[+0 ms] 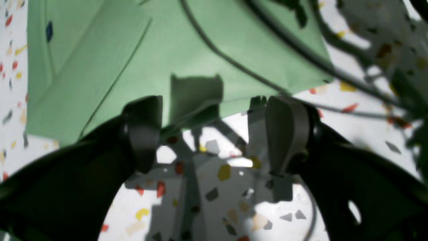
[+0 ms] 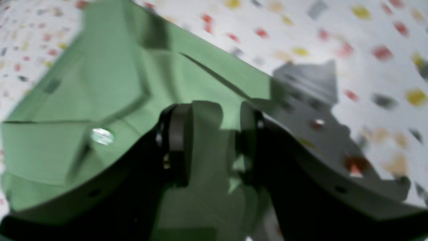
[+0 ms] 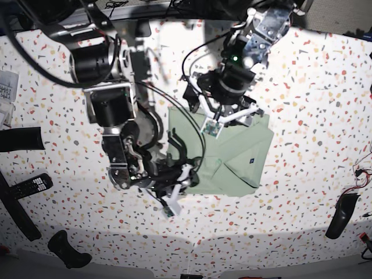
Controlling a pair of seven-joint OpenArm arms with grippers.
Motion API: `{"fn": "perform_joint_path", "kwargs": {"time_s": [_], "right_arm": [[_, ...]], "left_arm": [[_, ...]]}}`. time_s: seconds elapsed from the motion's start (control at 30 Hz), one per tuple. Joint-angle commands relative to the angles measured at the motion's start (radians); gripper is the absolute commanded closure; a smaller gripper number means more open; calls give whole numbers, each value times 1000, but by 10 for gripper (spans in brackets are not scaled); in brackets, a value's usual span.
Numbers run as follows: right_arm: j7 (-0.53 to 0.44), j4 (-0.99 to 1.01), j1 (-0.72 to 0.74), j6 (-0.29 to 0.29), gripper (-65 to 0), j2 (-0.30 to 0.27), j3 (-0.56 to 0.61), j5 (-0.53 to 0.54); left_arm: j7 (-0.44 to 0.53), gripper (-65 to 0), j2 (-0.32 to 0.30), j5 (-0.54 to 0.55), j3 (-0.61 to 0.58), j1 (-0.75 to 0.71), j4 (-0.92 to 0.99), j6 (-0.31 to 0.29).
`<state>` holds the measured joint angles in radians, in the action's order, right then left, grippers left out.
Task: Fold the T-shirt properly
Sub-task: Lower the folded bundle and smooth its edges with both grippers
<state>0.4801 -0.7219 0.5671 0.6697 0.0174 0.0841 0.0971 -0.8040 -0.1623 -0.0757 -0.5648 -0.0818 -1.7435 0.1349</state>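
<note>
T-shirt (image 3: 232, 157) on speckled desk (image 3: 314, 87), already folded into a compact rectangle; final folds remain. Right gripper (image 2: 214, 140) hovers empty over the T-shirt; left gripper (image 1: 214, 134) gapes empty beside it.

The left gripper (image 1: 214, 134) hangs with its jaws spread wide, nothing between its fingers (image 1: 287, 134). The left arm (image 3: 244, 52) reaches down from the top of the base view, wrist bent downward. The right gripper (image 2: 214, 140) has its jaws partly closed, holding nothing above the T-shirt (image 2: 207, 120). The right arm (image 3: 110, 110) is folded low, wrist angled sideways.
</note>
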Motion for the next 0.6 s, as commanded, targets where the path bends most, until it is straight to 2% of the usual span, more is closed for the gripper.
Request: {"fn": "perform_joint_path", "kwargs": {"time_s": [0.0, 0.17, 0.27, 0.37, 0.57], "right_arm": [[5, -16, 11, 9, -227, 1, 3, 17], [23, -24, -100, 28, -227, 2, 3, 71], [56, -78, -177, 28, -227, -2, 3, 107], [93, -192, -274, 28, -227, -16, 3, 151], [191, -499, -480, 28, -227, -62, 3, 286]], "left_arm": [[19, -451, -6, -32, 1, 23, 2, -7], [6, -450, -66, -100, 1, 38, 91, -3], [-8, -451, -121, -135, 1, 37, 107, 27], [-26, -451, -183, -167, 1, 37, 108, 79], [-34, -450, -281, -185, 1, 41, 108, 105]]}}
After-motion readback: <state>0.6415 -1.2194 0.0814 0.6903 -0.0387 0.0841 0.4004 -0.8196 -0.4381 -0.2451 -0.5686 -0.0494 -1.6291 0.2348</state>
